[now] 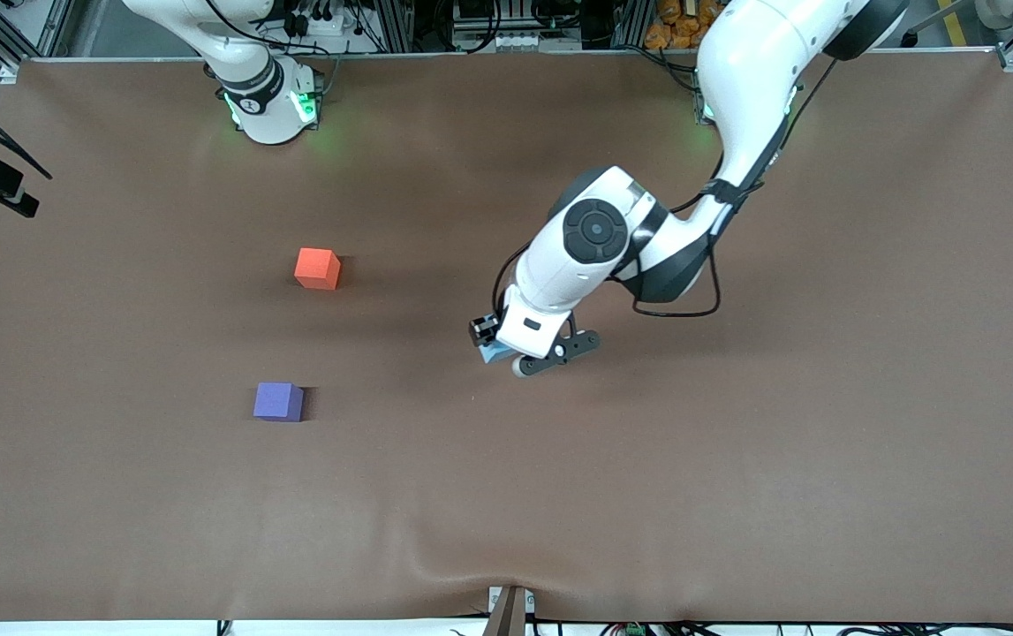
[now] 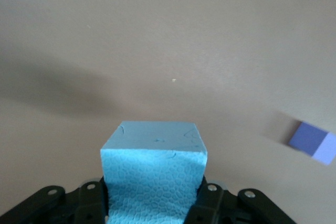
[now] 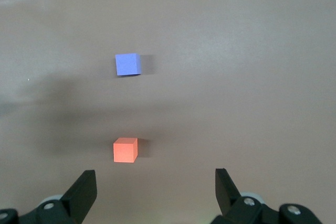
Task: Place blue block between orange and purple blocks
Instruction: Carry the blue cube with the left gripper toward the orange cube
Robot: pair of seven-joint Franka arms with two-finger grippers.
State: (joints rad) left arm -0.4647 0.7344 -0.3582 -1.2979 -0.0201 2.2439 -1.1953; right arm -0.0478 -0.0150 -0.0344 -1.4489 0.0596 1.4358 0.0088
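Front view shows the left end effector (image 1: 501, 346) out over the middle of the brown surface (image 1: 736, 459), clamped on the blue block (image 1: 495, 354), of which only a sliver peeks out under the wrist. From the left wrist view the blue block (image 2: 152, 182) sits squarely between the two black fingers (image 2: 89, 200), which press on its two side faces and leave its top face clear.

Its face has a pebbled, foamy texture, so I'd judge it light and a little squashy; a firm squeeze on flat sides should hold it without slipping, and it won't break if dropped.

Toward the right arm's end of the surface stand the orange block (image 1: 317, 268) and, nearer the front camera, the purple block (image 1: 278, 402), well apart with bare surface between them. The right end effector (image 3: 155, 192) waits above them, spread wide and holding nothing.
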